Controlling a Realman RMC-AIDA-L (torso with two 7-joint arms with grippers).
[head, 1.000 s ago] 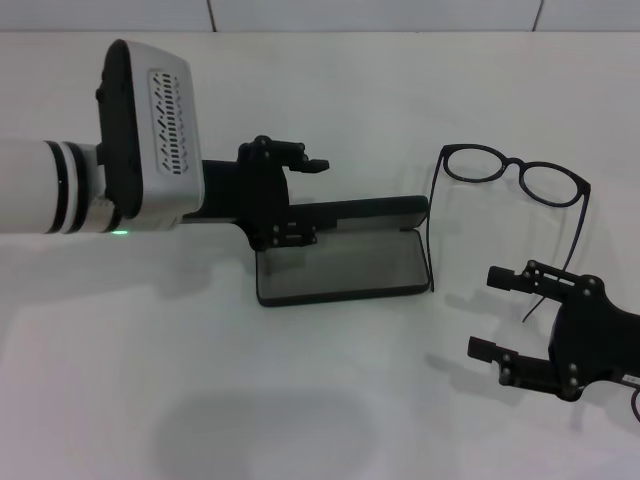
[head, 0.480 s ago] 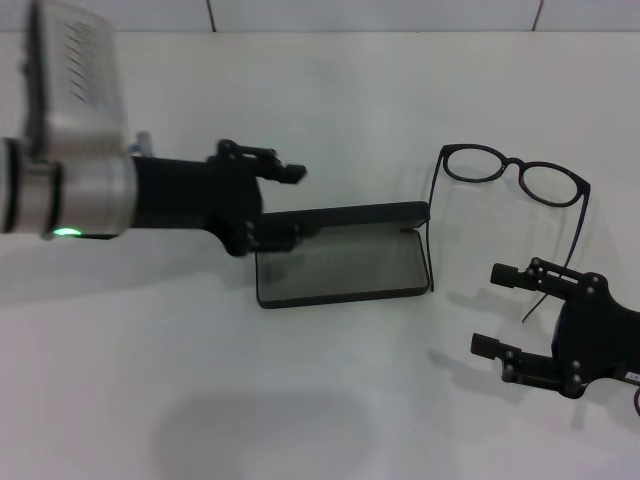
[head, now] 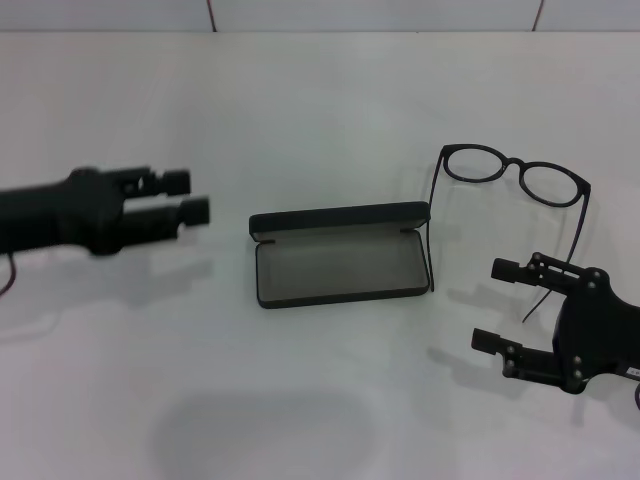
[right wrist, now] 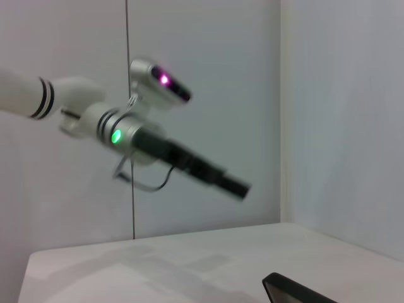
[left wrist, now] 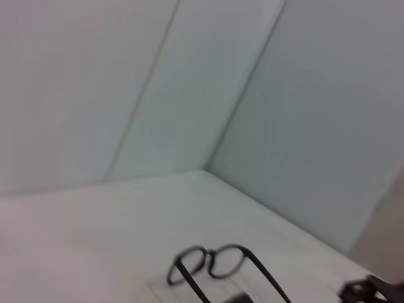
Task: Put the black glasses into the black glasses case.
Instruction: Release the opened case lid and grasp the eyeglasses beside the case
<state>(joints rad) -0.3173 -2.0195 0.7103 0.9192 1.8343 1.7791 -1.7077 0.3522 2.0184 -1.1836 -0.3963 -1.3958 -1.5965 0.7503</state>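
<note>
White and smooth, the desk [head: 330, 400] fills most of the head view, and a pale tiled wall runs along its far edge.

The black glasses case [head: 340, 254] lies open near the middle of the desk. Its lid stands up along the far side, and the grey inside of the tray faces up. Nothing is in the tray.

The black glasses [head: 515, 178] stand on the desk just to the right of the case and a little farther back. The two round lenses face the robot. The long thin arms of the glasses reach toward the robot. One of them runs down right beside the right end of the case, so close that it looks like it touches the corner. The other thin arm reaches down toward the right hand.

The left hand [head: 190, 196] is up in the air to the left of the case, well apart from it. Its two fingers point toward the case. They are part open with a gap between them, and they hold nothing.

The right hand [head: 497, 307] is low near the right edge of the desk, in front of the glasses. Its two fingers are spread wide apart and hold nothing.

From the left wrist view the glasses [left wrist: 211, 265] show low down, with the wall corner behind them. From the right wrist view the left arm [right wrist: 145, 142] reaches out in front of the wall, with a green light on it.
</note>
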